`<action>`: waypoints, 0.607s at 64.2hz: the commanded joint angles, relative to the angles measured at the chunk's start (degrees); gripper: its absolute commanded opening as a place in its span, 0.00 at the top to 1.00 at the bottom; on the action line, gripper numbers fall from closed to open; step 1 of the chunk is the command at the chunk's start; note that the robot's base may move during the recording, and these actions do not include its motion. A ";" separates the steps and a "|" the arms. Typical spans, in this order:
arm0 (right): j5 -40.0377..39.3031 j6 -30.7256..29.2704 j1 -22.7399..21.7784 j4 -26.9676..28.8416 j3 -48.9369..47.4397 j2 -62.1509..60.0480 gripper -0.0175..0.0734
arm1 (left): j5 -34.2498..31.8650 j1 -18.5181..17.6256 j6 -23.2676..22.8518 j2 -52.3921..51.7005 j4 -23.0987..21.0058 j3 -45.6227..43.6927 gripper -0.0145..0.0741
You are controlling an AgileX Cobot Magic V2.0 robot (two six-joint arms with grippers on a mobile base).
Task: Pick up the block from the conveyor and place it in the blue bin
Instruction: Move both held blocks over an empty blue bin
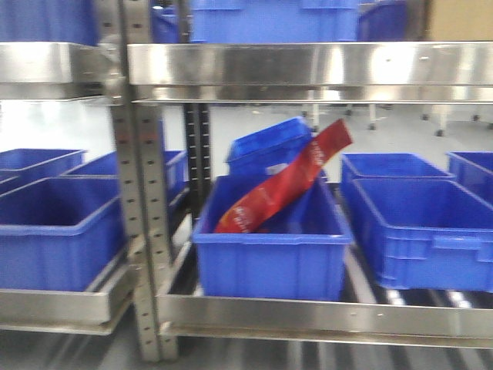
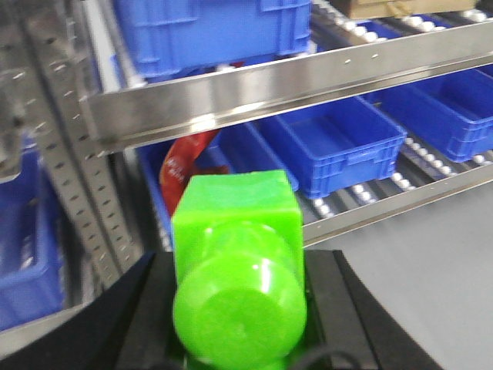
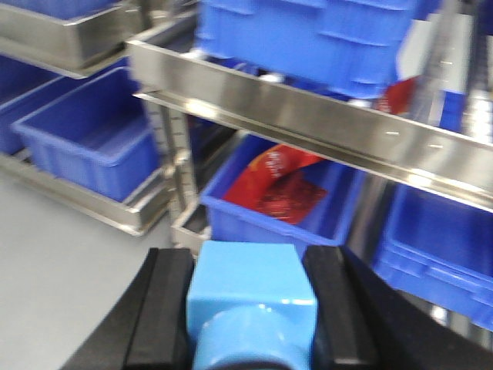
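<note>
A bright green block (image 2: 235,223) with a rounded near end fills the left wrist view. My left gripper (image 2: 239,262) is shut on it, with black fingers (image 2: 139,308) on both sides. My right gripper (image 3: 250,270) is shut on a light blue block (image 3: 250,285) between its black pads (image 3: 166,301). A blue bin (image 1: 269,262) stands on the middle shelf straight ahead, with a red packet (image 1: 285,185) leaning in it. This bin (image 3: 266,223) lies just beyond the right gripper. The conveyor is out of view.
Steel shelf rails (image 1: 308,65) cross above and below the bins. A perforated upright post (image 1: 142,223) stands left of the middle bin. More blue bins (image 1: 420,231) sit on either side (image 1: 54,231) and on the upper shelf (image 1: 269,19).
</note>
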 commanded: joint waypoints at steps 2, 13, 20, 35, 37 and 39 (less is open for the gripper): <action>-1.12 -0.27 -0.11 -0.16 -0.48 -0.30 0.99 | -1.02 -0.34 -0.32 -0.06 -0.39 -0.43 0.96; -1.12 -0.27 -0.11 -0.16 -0.48 -0.30 0.99 | -1.02 -0.34 -0.32 -0.04 -0.28 -0.43 0.96; -1.12 -0.27 -0.11 -0.16 -0.48 -0.30 0.99 | -1.02 -0.34 -0.32 -0.04 -0.28 -0.43 0.96; -1.12 -0.27 -0.11 -0.16 -0.48 -0.30 0.99 | -1.02 -0.34 -0.32 -0.04 -0.28 -0.43 0.96; -1.12 -0.27 -0.11 -0.16 -0.48 -0.30 0.99 | -1.02 -0.34 -0.32 -0.04 -0.28 -0.43 0.96; -1.12 -0.27 -0.11 -0.16 -0.48 -0.30 0.99 | -1.02 -0.34 -0.32 -0.04 -0.28 -0.43 0.96</action>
